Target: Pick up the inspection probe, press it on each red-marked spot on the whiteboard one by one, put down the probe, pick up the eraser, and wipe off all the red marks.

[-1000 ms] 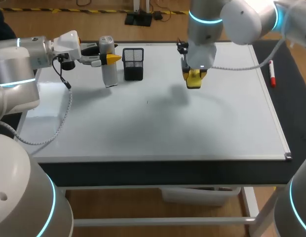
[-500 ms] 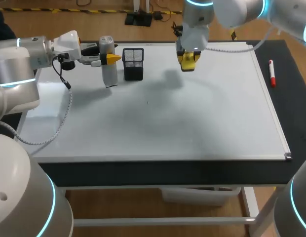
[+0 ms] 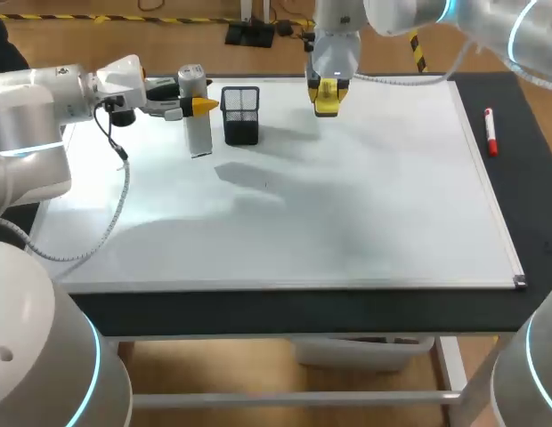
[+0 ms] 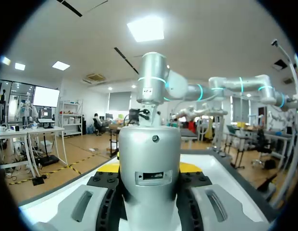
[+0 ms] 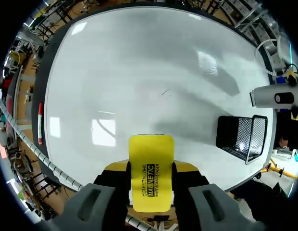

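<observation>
Over the whiteboard (image 3: 365, 213), eraser (image 5: 150, 171) clamped between right jaws, probe (image 3: 198, 133) held between left jaws

Dark table (image 3: 529, 187), whiteboard (image 3: 347, 205) on it, mesh holder (image 3: 240, 116), red marker (image 3: 491, 132)

Head camera sitting high behind robot, looking down over whole whiteboard (image 3: 365, 222), near edge closest, far edge farthest. Left wrist camera hanging low by far left corner, looking level across board, probe (image 4: 150, 168) filling view right up close, right arm (image 4: 154, 82) showing beyond it. Right wrist camera hovering above far edge, facing down past eraser (image 5: 150, 172) over board. Head and right wrist views sharing board, mesh cup (image 5: 241, 137), red marker (image 5: 40, 122), probe.
</observation>
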Tool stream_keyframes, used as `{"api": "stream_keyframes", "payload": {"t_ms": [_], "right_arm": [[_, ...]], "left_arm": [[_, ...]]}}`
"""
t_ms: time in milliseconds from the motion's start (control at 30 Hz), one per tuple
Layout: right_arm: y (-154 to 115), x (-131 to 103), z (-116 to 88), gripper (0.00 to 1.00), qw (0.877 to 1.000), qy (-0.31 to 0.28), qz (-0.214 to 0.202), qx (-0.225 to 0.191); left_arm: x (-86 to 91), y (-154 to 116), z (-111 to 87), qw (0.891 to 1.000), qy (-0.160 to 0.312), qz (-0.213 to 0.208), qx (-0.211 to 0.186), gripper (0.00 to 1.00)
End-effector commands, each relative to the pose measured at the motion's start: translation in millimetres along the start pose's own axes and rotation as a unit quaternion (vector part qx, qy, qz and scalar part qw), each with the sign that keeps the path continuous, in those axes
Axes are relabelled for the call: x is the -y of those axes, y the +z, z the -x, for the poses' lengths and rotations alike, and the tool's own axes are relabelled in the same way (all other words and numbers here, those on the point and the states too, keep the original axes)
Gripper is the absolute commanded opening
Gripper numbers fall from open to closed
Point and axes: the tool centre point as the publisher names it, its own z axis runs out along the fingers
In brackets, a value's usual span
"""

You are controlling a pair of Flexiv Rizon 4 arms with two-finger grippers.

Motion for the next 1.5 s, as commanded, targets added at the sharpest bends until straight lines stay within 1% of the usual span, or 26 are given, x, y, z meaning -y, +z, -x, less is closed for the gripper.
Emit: {"api": "stream_keyframes", "payload": {"t_ms": [33,233,867,1500], "right_arm": [[9.7,16.9,5.2,0.00,0.999,0.003,0.042,-0.006],[18.3,21.9,8.8,0.00,0.999,0.006,0.042,-0.010],[40.1,38.3,14.2,0.00,0.998,0.011,0.062,-0.014],[51.4,44.5,17.6,0.00,0.997,0.018,0.067,-0.021]], "left_arm": [[1.5,-0.4,-0.8,1.000,0.000,0.001,0.001,0.00],[1.5,-0.4,-0.8,1.000,0.000,0.001,0.001,0.00],[1.5,-0.4,-0.8,1.000,0.000,0.001,0.001,0.00],[1.5,-0.4,-0.8,1.000,0.000,0.001,0.001,0.00]]}}
